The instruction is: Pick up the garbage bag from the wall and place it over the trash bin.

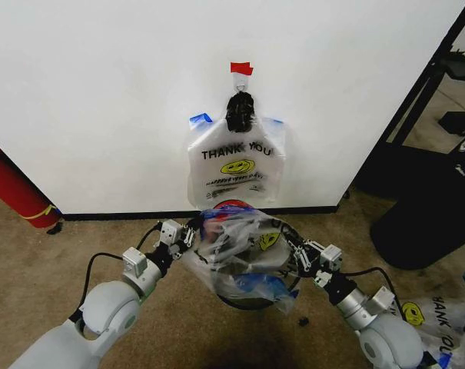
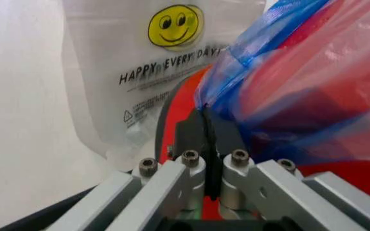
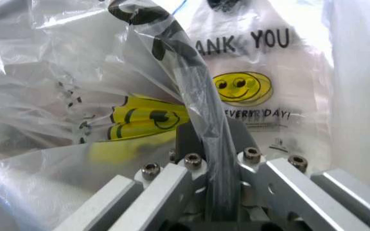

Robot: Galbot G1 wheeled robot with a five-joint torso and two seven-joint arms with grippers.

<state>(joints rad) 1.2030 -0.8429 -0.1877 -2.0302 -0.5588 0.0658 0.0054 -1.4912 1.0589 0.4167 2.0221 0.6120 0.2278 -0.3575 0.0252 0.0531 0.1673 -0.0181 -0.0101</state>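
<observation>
The garbage bag [image 1: 240, 257] is already off the wall [image 1: 101, 100] and stretched between the two arms right above the trash bin [image 1: 282, 294], whose dark mesh rim and a patch of red show through and under the crumpled plastic. The left gripper [image 1: 187, 233] has its fingers pinched together on the blue-tinted edge of the bag, as the left wrist view shows plainly [image 2: 209, 144]. The right gripper [image 1: 293, 247] is likewise clamped on a gathered, dark-printed fold of the same bag [image 3: 214, 159]. Another bag of the same kind [image 1: 234, 165] hangs on the wall from a dark knot under a piece of red tape [image 1: 240, 68], just behind the bin, and more of them lie on the carpet near the robot's right side [image 1: 440, 315]. To my eye the picking up is done and the spreading is well under way; what seems left is to draw the mouth of the bag down around the rim so that it sits properly, then let go. Whether the opening has caught the rim anywhere yet, I cannot tell.
</observation>
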